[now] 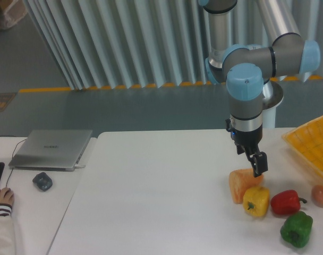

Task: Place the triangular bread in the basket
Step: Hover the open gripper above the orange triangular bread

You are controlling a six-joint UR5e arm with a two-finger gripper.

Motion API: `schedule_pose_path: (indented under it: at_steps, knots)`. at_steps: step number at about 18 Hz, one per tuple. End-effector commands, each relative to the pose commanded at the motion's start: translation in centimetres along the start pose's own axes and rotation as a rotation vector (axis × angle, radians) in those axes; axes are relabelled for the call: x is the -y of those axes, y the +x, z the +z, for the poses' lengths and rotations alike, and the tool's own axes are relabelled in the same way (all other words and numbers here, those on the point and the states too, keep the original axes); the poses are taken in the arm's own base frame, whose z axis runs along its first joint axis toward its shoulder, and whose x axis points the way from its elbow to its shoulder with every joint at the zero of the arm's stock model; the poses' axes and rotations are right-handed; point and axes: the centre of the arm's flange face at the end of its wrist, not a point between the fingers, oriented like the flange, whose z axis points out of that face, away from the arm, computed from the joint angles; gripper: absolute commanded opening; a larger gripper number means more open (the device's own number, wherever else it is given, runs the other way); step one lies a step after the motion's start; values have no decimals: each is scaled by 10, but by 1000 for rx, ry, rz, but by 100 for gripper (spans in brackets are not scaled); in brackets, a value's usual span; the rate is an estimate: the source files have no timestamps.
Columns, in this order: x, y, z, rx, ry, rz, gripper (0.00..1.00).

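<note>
Nearest to me, down and to the right of the fingers, sits a glossy green bell pepper (296, 229). Just beyond it lie a red bell pepper (286, 202) and, almost straight below the fingertips, a yellow bell pepper (256, 201). A small brownish egg (320, 195) rests further right.

The orange-tan, wedge-shaped triangular bread (239, 184) lies on the white tabletop (161, 191) directly under and slightly left of the two dark fingers (258, 164), with the yellow pepper touching or all but touching its right flank. The gripper (257, 169) lines up in this view with the wedge's upper right edge. The fingers are spread, but from here I cannot tell whether they touch the bread, since they overlap from this angle.

The wedge looks light and fairly stiff, probably a toy, with a smooth skin that could slip. Its slanted faces would squeeze it out of a pinch, so I would take it across the two flat, parallel sides near the thick end, low enough to seat well. The crowding pepper leaves little room for the right finger.

Farthest, up and right of the fingers, the large bright yellow plastic lattice basket (314, 145) waits at the tabletop's edge, well apart from the bread.
</note>
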Motion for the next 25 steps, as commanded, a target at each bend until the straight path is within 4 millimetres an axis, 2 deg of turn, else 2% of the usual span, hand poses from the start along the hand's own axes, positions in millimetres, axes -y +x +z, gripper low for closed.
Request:
schedule_pose_path:
  at_steps: [5,7,9,12,18,25]
  knots:
    - [3,-2,1,35,22,3,100]
    - [1,7,23,22,13,-12,100]
    - [-3,16,25,98,40,-27,100]
    - [-10,11,25,114,50,-21,100]
    - [-12,10,28,114,45,-47,100]
    - [-6,12,30,117,39,-71,100]
